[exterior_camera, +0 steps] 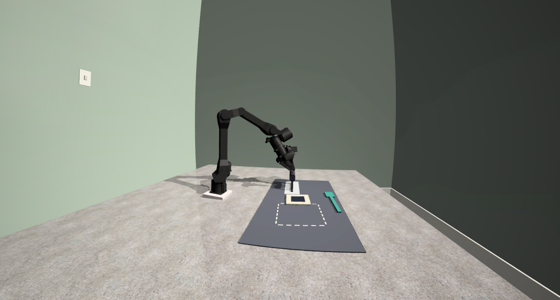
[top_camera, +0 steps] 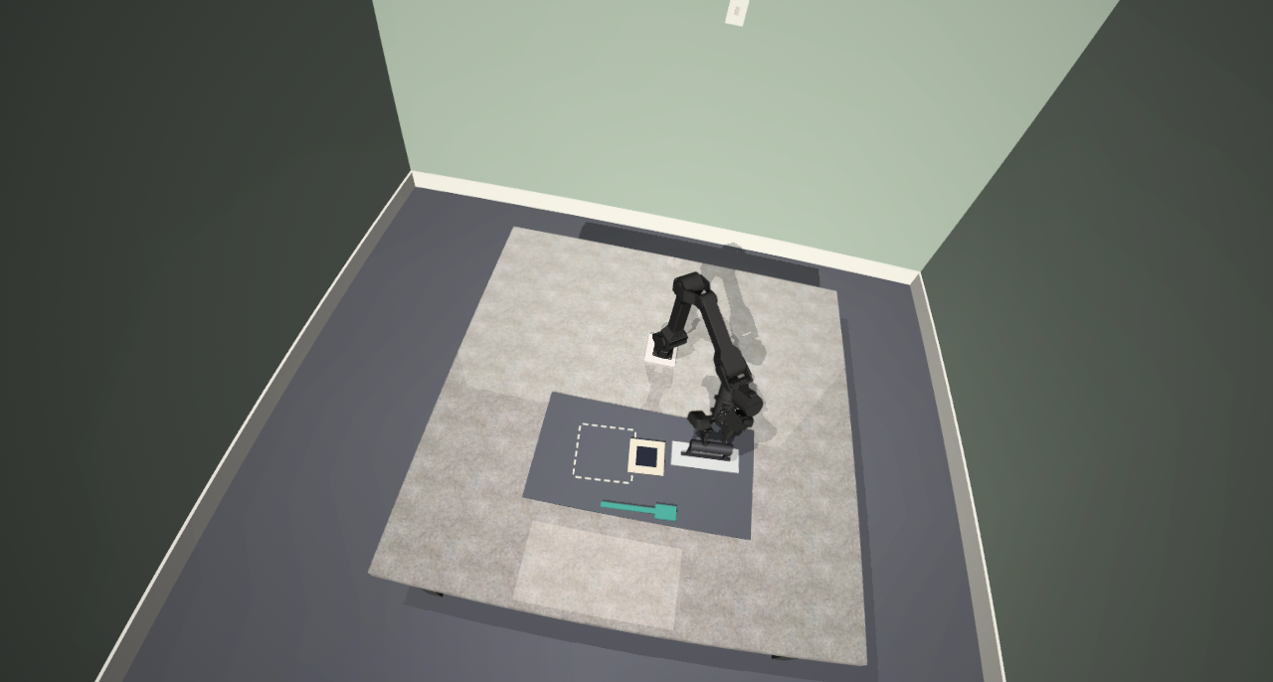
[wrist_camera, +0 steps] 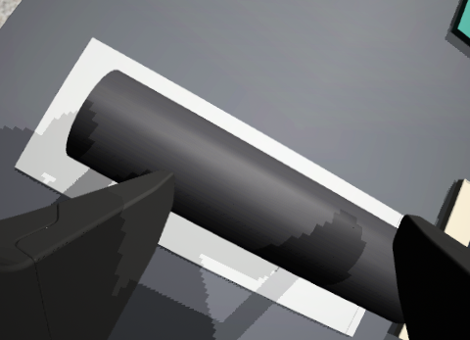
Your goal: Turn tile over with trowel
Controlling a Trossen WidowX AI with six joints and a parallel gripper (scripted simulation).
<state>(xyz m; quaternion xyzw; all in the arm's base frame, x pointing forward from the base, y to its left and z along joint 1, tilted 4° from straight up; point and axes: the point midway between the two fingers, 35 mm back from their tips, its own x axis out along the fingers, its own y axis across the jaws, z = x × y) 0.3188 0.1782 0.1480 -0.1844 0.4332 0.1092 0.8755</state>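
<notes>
The trowel (top_camera: 709, 450) (exterior_camera: 292, 176) (wrist_camera: 235, 178), on the surface's (top_camera: 614, 322) (exterior_camera: 156, 235) right-hand side from above, presents a thick, stiff-looking handle (probably slippery), best gripped mid-length by the wide-standing, empty gripper (top_camera: 712, 442) (exterior_camera: 292, 169) (wrist_camera: 285, 209).

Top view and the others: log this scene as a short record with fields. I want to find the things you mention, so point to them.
trowel: dark handle (top_camera: 710, 448) (exterior_camera: 292, 176) (wrist_camera: 235, 178) over white strip (top_camera: 683, 457) (exterior_camera: 295, 186) (wrist_camera: 73, 85)
gripper: (top_camera: 711, 438) (exterior_camera: 292, 169) (wrist_camera: 288, 195) open, at handle
tile: (top_camera: 645, 456) (exterior_camera: 298, 198) (wrist_camera: 460, 222) dark square up, mostly outside dashed outline (top_camera: 576, 451) (exterior_camera: 276, 214)
teal tool: (top_camera: 665, 511) (exterior_camera: 334, 204) (wrist_camera: 465, 26) flat on mat (top_camera: 712, 509) (exterior_camera: 301, 239) (wrist_camera: 294, 61)
flip: not done
</notes>
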